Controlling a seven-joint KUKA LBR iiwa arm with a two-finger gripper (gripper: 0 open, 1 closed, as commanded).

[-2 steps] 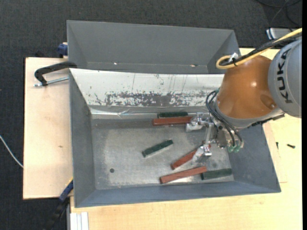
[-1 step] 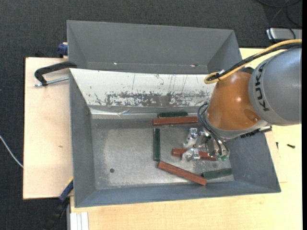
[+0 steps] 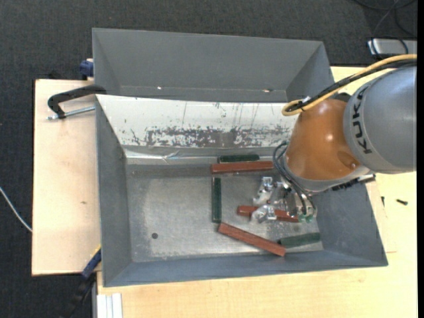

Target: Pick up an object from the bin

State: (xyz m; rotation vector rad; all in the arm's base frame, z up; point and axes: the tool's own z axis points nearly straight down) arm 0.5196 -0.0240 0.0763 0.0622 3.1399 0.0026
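Orange wrist cover [image 3: 318,144] above the pincer [image 3: 270,203], low over a short red stick [image 3: 246,211] at the bin [image 3: 165,211] floor's right. Pincer spread or pressed together: cannot tell. Stick apparently unlifted; grasping and raising remain.

The grey metal bin [image 3: 165,224] I work over carries thin bars on its floor's right half. A back green bar [image 3: 238,158] lies beside a back red-brown bar [image 3: 232,168]. Nearer are a middle green bar [image 3: 216,201], a short red bar [image 3: 246,211], a front red-brown bar [image 3: 248,238] and a corner green bar [image 3: 303,241].
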